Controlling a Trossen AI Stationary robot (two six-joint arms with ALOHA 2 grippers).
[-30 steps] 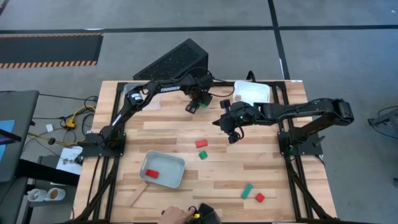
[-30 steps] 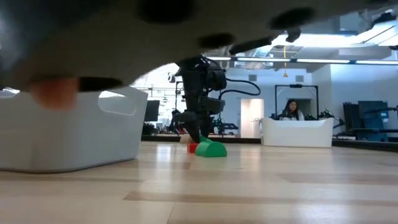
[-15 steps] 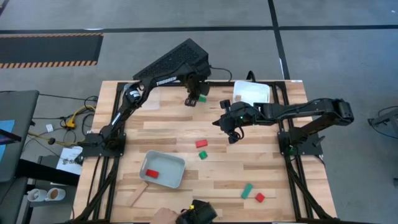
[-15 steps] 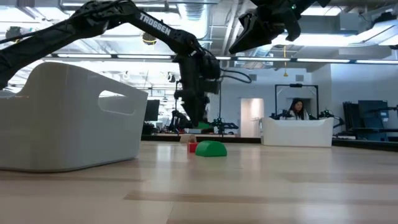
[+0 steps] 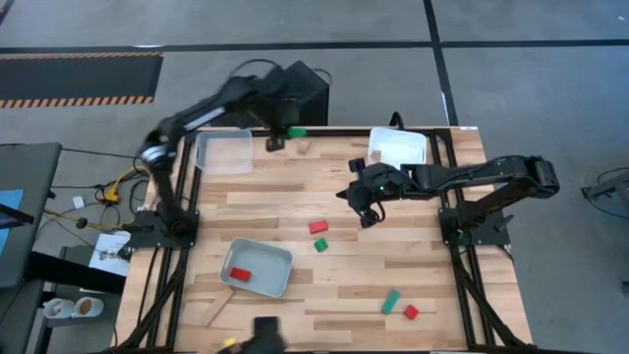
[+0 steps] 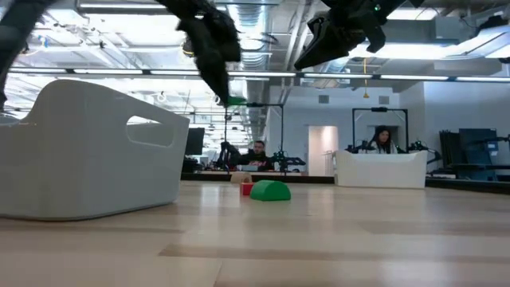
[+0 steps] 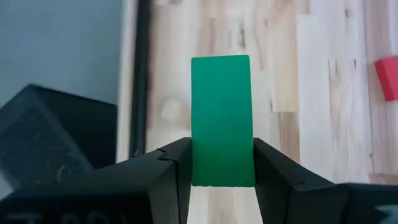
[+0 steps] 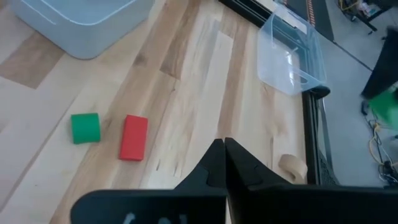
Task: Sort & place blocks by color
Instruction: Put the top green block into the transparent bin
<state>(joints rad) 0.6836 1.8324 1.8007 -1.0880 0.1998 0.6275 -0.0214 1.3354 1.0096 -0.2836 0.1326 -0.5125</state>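
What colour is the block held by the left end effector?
Green. The block sits clamped in the left end effector, clearest in the left wrist view.

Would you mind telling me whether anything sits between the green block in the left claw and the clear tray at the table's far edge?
Nothing visible does. The left claw holds the green block above the far edge, and the clear tray lies just beside it with only bare table between.

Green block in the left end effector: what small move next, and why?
Probably carry the green block sideways over the clear tray before opening. The left end effector grips it at the table's far edge, beside that tray rather than above it.
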